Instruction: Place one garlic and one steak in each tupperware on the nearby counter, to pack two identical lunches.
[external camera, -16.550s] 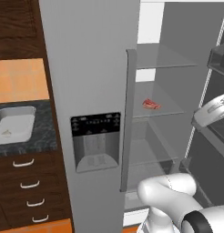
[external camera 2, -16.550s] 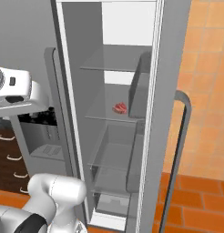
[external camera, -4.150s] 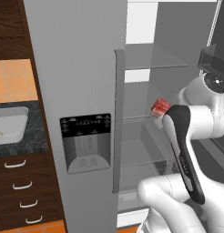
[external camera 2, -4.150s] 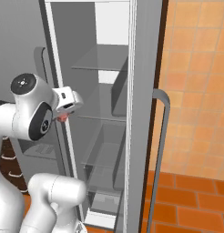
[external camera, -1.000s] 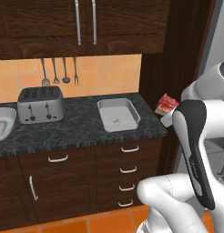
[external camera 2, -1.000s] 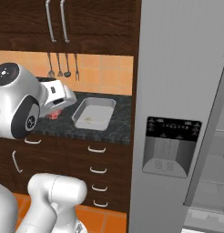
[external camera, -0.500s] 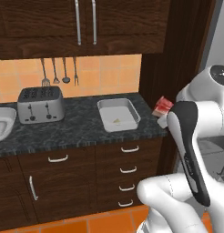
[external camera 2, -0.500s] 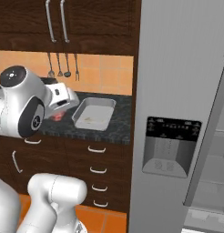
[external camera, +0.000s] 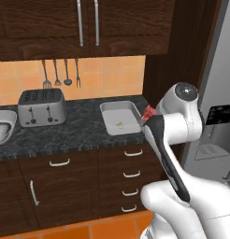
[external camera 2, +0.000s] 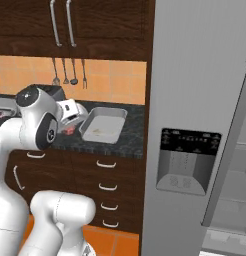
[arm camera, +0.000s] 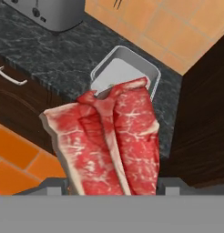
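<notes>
Far left of the pincer [external camera: 146, 117], a bowl-like tupperware [external camera: 1, 127] is seen with something red inside. The steak [arm camera: 109, 141] is clamped in the pincer, just short of the tray tupperware [external camera: 119, 119], where a pale garlic [external camera: 119, 124] is lying. This steak's drop is judged outstanding; the far bowl's contents cannot be fully told.

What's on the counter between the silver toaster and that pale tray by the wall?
Nothing: in the left base view, only bare black counter lies between the toaster and the tray.

Base views flanking, sharing counter [external camera: 79, 133]
</notes>
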Controlling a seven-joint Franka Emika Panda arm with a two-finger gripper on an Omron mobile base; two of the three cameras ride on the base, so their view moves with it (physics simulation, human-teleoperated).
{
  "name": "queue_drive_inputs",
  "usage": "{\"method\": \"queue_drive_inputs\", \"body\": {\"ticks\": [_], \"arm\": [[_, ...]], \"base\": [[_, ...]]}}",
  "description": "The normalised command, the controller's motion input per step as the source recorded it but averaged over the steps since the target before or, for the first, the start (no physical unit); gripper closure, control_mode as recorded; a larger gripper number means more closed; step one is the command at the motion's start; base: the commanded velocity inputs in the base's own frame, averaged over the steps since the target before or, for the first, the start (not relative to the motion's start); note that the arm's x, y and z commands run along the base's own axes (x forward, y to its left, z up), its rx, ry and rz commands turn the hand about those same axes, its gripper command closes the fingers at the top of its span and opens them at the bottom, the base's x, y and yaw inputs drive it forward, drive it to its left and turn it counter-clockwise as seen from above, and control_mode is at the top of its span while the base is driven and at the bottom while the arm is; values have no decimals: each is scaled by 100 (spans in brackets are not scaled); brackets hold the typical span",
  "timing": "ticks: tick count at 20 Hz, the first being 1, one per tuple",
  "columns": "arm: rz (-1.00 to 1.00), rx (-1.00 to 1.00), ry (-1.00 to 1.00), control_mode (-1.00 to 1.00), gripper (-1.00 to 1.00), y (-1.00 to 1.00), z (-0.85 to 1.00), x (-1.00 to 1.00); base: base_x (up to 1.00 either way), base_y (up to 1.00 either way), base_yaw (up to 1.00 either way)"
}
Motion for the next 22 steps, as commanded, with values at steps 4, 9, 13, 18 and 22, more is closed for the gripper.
{"method": "queue_drive_inputs", "body": {"ticks": [4,9,13,18,22], "arm": [[0,1,1,-100,100,15,-24,70],[0,12,3,-100,100,0,-25,59],[0,3,7,-100,100,8,-22,67],[-6,-1,8,-100,100,0,-23,58],[-2,-9,1,-100,100,0,-4,62]], "base": [[0,0,0],[0,0,0],[0,0,0],[0,0,0],[0,0,0]]}}
